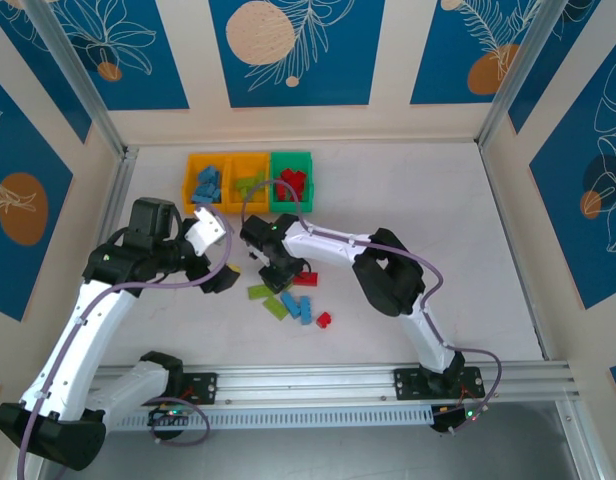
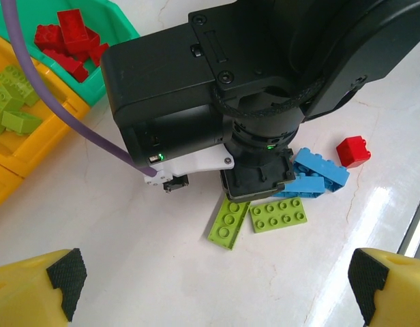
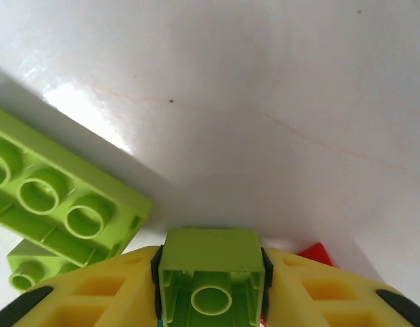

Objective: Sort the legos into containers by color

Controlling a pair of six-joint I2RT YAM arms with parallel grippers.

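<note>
In the right wrist view my right gripper (image 3: 211, 289) is shut on a light green brick (image 3: 211, 262), hollow underside toward the camera, just above the white table. A light green plate (image 3: 60, 197) lies to its left and a red corner (image 3: 318, 253) peeks out at the right. From above, the right gripper (image 1: 278, 275) is down over the loose legos. The left wrist view has two green plates (image 2: 228, 223) (image 2: 279, 214), blue bricks (image 2: 319, 170) and a red brick (image 2: 352, 150). My left gripper (image 2: 217, 283) hangs open above bare table, left of the pile (image 1: 223, 275).
Three containers stand in a row at the back: a yellow bin with blue bricks (image 1: 193, 165), a yellow bin with green bricks (image 1: 250, 160) and a green bin with red bricks (image 1: 291, 157). The right arm's black wrist (image 2: 258, 102) looms over the pile.
</note>
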